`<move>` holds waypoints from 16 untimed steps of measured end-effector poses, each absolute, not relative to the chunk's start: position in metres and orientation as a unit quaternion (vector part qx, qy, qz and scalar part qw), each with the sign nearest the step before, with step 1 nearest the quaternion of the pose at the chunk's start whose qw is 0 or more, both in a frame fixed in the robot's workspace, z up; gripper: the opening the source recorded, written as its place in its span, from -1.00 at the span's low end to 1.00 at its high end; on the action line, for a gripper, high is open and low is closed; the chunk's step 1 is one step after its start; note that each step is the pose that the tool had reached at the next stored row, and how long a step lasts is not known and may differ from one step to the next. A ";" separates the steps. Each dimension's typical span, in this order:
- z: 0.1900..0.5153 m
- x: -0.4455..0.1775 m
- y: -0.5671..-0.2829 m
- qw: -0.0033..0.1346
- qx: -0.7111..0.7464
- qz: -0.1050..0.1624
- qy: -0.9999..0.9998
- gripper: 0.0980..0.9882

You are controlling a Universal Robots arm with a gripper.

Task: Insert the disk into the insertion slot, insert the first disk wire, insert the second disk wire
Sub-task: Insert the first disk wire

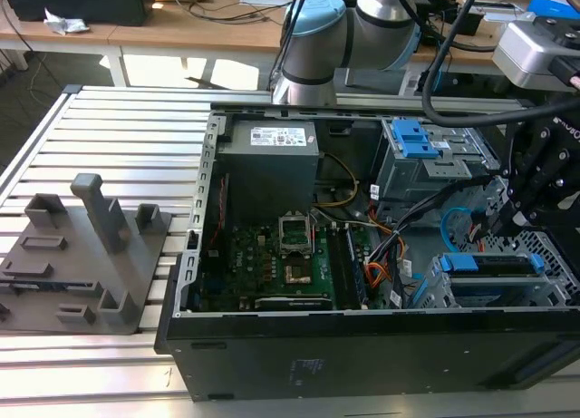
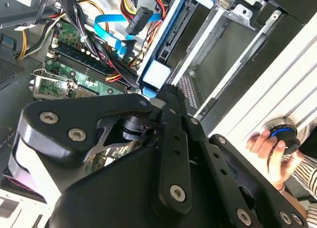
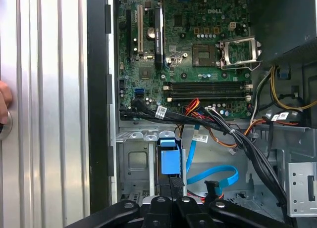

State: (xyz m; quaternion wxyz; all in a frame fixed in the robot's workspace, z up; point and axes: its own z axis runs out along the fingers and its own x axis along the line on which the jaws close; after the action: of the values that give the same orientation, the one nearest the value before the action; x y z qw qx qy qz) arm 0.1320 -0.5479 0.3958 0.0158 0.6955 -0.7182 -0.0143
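Slotted aluminium table [image 1: 109,137] with an open PC case [image 1: 362,345] lying on it, and a grey printed fixture [image 1: 86,255] parked off toward the exterior view's left. In that exterior view the disk [image 1: 494,277] lies flat inside the insertion slot [image 1: 433,286] at the case's near corner on the exterior view's right, long axis running roughly left-right across the picture. The gripper [image 1: 497,226] hangs above its inner end, fingers tapering to one point, so the jaws look closed to me. The second disk wire [image 1: 450,220] loops just beside the fingertips. In the second wrist view the gripper [image 2: 166,92] points straight at the blue end tab of the disk [image 2: 157,72], held clear above it; I can't see any gap between the fingers. The blue wire [image 2: 106,21] curls off to one side with its dark plug [image 2: 130,46] hanging free, next to a black plug on a red-yellow bundle [image 2: 139,16], neither one seated from what I can tell. A person's hand [image 2: 265,146] rests on a round knob [image 2: 283,131] out on the table. In the first wrist view the carrier [image 3: 170,159] sits dead in line with the gripper [image 3: 174,181], so the drive's long axis runs straight on from the fingers, and the blue wire [image 3: 218,172] lies beside it, apart from the disk.
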 end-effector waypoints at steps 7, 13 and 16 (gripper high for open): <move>0.396 0.147 -0.543 0.017 0.695 -0.015 -0.718 -0.98; 0.396 0.154 -0.524 0.017 0.695 -0.015 -0.718 -0.98; 0.396 0.155 -0.513 0.017 0.695 -0.015 -0.718 -0.98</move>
State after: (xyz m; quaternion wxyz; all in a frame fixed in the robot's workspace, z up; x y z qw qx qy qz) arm 0.1546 -0.5128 0.3958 0.0171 0.6955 -0.7182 -0.0153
